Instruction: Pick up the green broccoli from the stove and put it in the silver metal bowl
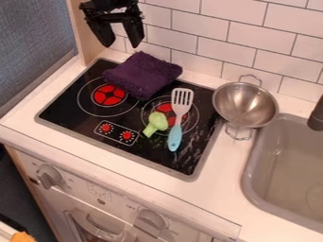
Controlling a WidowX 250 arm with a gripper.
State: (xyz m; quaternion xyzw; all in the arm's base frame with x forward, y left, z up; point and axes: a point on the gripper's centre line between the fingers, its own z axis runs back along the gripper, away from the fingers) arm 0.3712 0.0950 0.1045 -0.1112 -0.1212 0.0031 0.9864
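High at the upper left, the black gripper (120, 40) hangs open above the back of the stove, with nothing between its fingers. Nearest below it lies a folded dark purple cloth (142, 74) on the back of the black stovetop (69, 106). A spatula (178, 118) with a light blue handle and a slotted pale head lies across the right burner. Left of the spatula is a green broccoli-like toy (155, 124). To the right of the stovetop, a metal bowl (245, 104) with wire handles sits on the counter.
A grey sink (252, 182) is at the right, with a dark faucet (317, 116) at its edge. White wall tiles (214, 47) stand behind the counter, and a wooden panel (84, 35) rises at the back left. Oven knobs line the front below.
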